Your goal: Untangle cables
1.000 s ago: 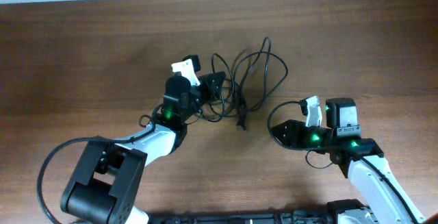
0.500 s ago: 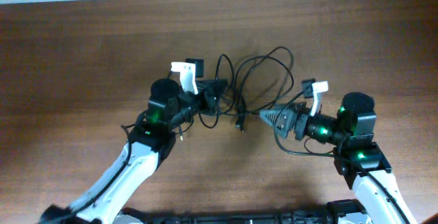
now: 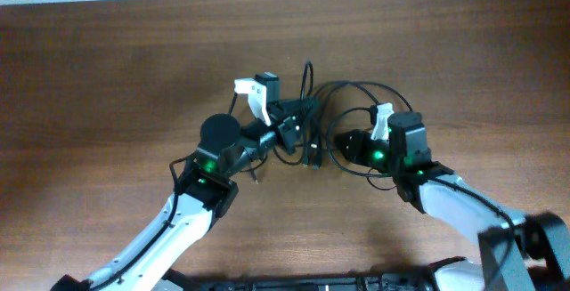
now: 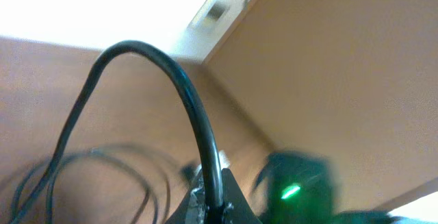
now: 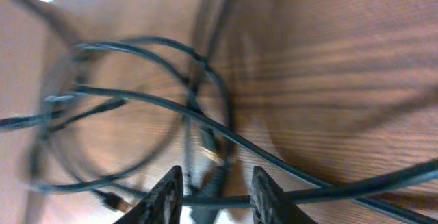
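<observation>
- Overhead: the cables (image 3: 343,95) lie in a loose knot of loops near the middle of the table (image 3: 107,60), between the two arms.
- The left gripper (image 3: 298,120) is held high above the tangle and the right gripper (image 3: 346,146) reaches into it from its right. Their tips are far apart in height, with strands between them and looping off behind.
- With the left tip well above the right, I'd worry less that a sideways pull from either arm could knock them together.
- Left wrist: the left gripper (image 4: 211,214) is pressed together on one of the cables (image 4: 191,107). That strand arches up out of the tip and drops away to the left, toward fainter loops on the table.
- If this arm lifts or pulls while other loops are draped over its strand, the whole bundle may drag along, or the knot may cinch tighter.
- Right wrist: the right gripper (image 5: 213,186) has its fingers (image 5: 168,195) spread. One strand of the cables (image 5: 205,125) runs across the gap low between them, and more loops lie just ahead.
- I can't tell whether that strand touches either finger; the picture is smeared.
- A second strand crosses close by, so closing here could pinch two at once and lock the tangle.
</observation>
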### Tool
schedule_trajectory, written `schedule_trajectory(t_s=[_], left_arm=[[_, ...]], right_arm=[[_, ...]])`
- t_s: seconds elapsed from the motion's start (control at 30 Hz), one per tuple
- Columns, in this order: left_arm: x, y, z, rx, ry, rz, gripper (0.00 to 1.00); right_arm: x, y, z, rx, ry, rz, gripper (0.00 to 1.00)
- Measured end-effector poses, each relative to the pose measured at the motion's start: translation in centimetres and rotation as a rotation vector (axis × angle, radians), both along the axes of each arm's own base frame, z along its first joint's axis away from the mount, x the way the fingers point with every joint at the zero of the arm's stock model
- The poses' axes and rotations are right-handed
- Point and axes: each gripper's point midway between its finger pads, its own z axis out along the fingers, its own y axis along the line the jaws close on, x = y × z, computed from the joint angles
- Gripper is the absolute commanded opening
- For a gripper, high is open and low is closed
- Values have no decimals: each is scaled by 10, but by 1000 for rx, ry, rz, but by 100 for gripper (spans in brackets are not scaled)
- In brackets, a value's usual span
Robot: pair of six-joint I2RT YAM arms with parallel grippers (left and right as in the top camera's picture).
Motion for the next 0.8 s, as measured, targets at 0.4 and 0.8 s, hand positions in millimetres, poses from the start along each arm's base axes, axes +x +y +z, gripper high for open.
schedule_trajectory(t_s=[0.4,0.8], left_arm=[[-1,1,45,-85,-73,1,0],[-3,-1,47,-129,-22,-17,0]], right_arm=[[-1,-2,-15,16,70,-44,84],[27,19,37,94,-223,73,99]])
